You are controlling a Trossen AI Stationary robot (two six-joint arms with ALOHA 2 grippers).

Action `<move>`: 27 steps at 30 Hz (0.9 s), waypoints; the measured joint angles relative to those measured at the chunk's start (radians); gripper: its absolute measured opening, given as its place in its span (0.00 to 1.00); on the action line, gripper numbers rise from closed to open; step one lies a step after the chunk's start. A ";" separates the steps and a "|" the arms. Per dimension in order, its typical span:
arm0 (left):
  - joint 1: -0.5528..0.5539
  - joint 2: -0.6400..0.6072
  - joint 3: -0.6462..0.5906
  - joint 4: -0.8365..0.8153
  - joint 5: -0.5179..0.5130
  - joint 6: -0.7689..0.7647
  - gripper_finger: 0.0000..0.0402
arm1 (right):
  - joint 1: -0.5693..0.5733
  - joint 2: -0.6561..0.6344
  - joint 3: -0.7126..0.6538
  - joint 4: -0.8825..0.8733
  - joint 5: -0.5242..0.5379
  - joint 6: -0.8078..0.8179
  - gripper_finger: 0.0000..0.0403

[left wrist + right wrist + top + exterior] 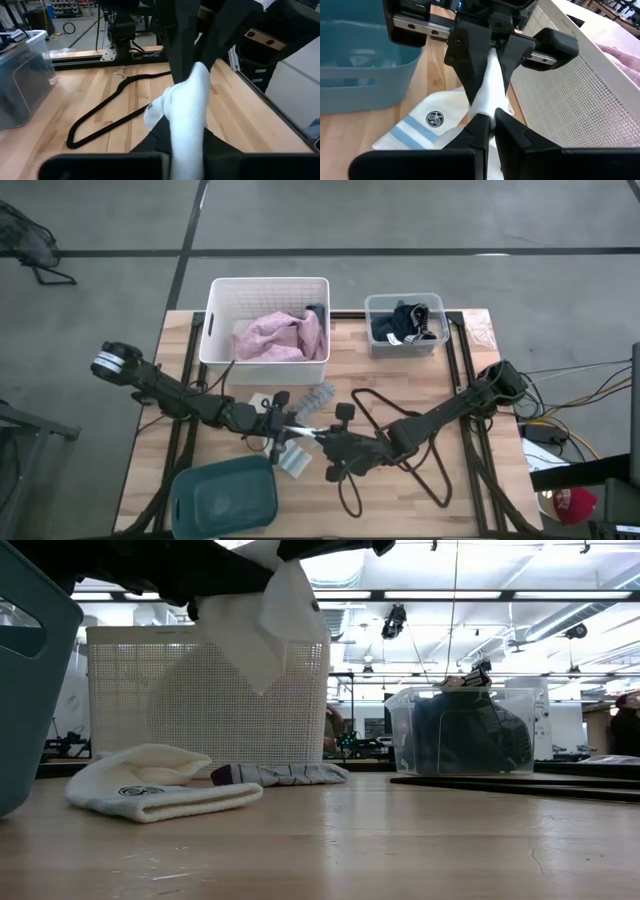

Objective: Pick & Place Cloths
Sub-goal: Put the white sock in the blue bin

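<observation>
A white sock [301,430] is held above the table's near middle between my two grippers, and both are shut on it. My left gripper [287,426] comes from the left and my right gripper [318,434] from the right. In the low view a loose flap of the sock [265,635] hangs down. Under it a white sock with blue stripes [417,131] lies flat on the wood. A grey striped sock [312,398] lies beside the white basket [268,281], which holds a pink garment [282,336]. A dark garment [404,323] fills the clear bin [372,302]. My left gripper pinches one end of the white sock [492,59] between its two fingers, coming level from the table's left. That end is lifted clear. My right gripper pinches the other end [489,107] between its fingertips [479,126], level from the right. The sock runs taut between the two grippers, clear of the table.
A thin black hanger [405,442] lies on the wood under my right arm. A teal bin [225,500] stands at the near left edge, close to the grippers. One end of the blue-striped white sock [262,402] lies near the basket. Black rails run along both table sides.
</observation>
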 joint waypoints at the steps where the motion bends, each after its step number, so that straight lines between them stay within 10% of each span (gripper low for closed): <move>1: 0.000 -0.001 0.001 -0.002 0.002 0.001 0.04 | 0.000 0.000 -0.001 -0.001 0.000 0.000 0.05; 27: -0.210 -0.285 -0.006 -0.297 0.242 -0.019 0.08 | -0.039 0.000 -0.033 -0.053 0.002 0.040 0.34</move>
